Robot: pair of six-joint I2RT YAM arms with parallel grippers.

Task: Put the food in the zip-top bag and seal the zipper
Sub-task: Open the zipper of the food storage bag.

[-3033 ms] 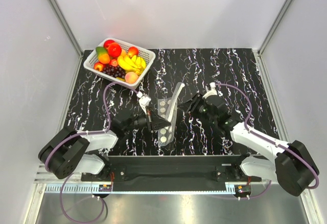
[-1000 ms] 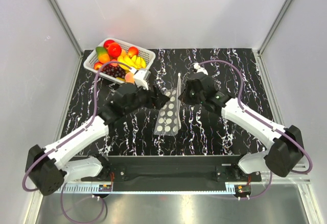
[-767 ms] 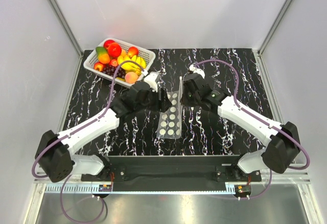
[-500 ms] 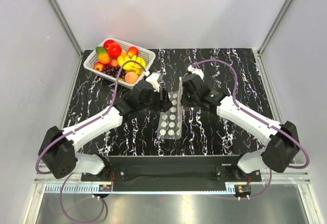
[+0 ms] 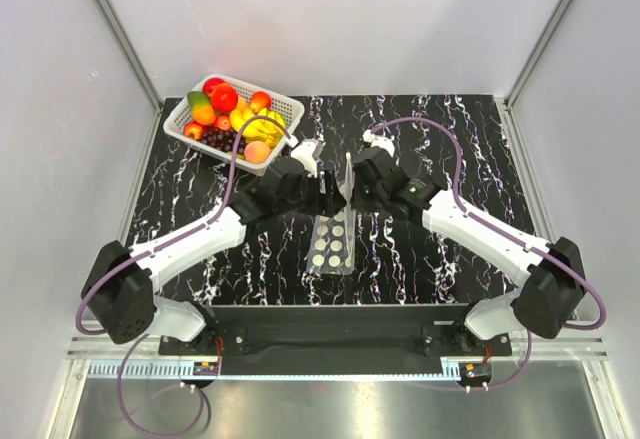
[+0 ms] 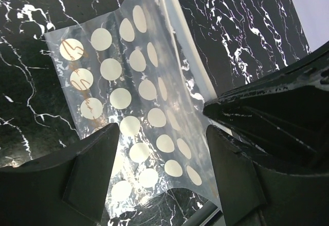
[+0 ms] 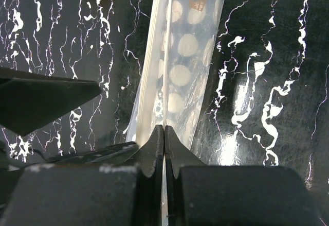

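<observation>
The clear zip-top bag [image 5: 334,234] with white dots hangs tilted from its upper edge, its lower end on the table. My right gripper [image 5: 346,185] is shut on that upper edge; in the right wrist view its fingertips [image 7: 164,128] pinch the plastic [image 7: 186,51]. My left gripper [image 5: 326,192] is open just left of it, its fingers [image 6: 88,170] spread on either side of the bag [image 6: 134,82] without touching it. The zipper strip [image 6: 181,43] runs along one long edge. The food, a grape bunch [image 5: 222,140], a peach [image 5: 258,151] and red fruit [image 5: 224,96], lies in the basket.
The white lattice basket [image 5: 287,109] stands at the back left on the black marbled table [image 5: 450,139]. White walls with metal posts close in the table on three sides. The right gripper's black body [image 6: 288,107] fills the right of the left wrist view.
My left arm has moved back, bringing its open gripper up to the bag's upper edge beside the right gripper. The right gripper took hold and the bag shifted slightly.
</observation>
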